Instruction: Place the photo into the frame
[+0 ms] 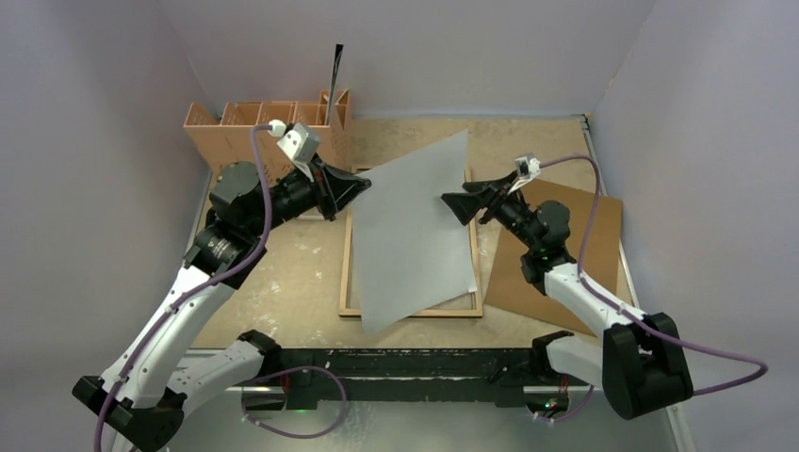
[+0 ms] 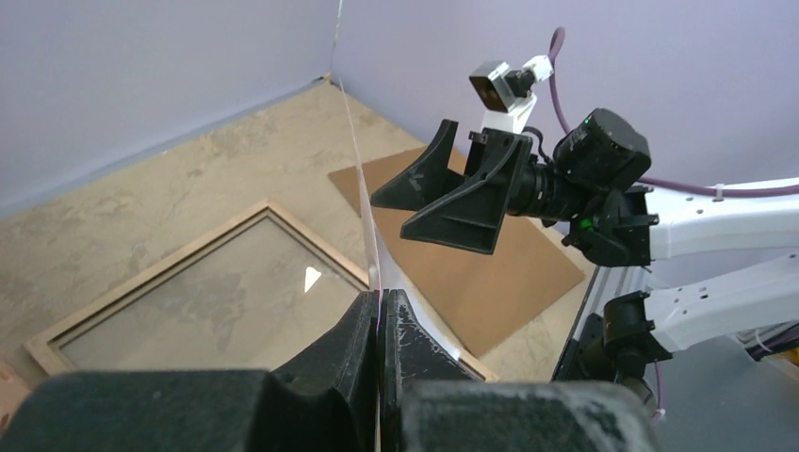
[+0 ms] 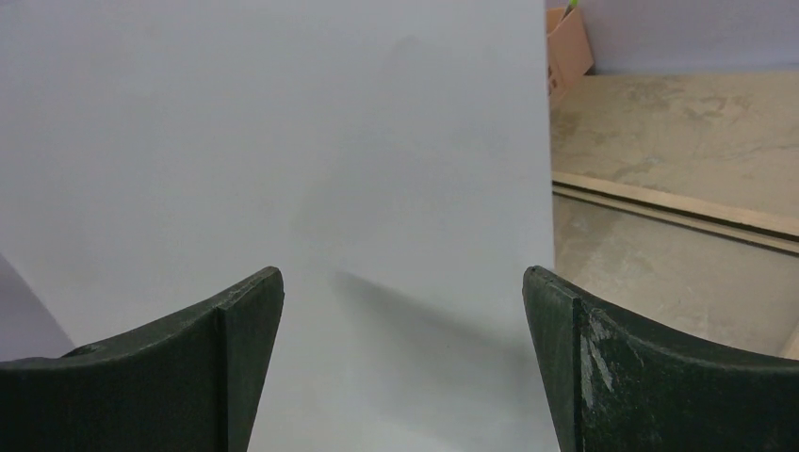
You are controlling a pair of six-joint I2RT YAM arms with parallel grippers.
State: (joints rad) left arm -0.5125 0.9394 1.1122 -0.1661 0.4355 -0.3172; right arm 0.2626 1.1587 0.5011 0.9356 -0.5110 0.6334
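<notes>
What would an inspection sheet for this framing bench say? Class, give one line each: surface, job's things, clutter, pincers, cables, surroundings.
Surface: mottled beige tabletop, scuffed.
Job's things: photo held aslant above the frame, blank face showing; frame flat, wood-coloured side up.
Clutter: brown backing board at right; wooden organiser at back left.
Pincers: left pincer shut on the photo's edge; right pincer open at the opposite edge, not gripping.
Cables: purple cable along each arm, clear of the photo.
Surroundings: lavender walls on three sides.
</notes>
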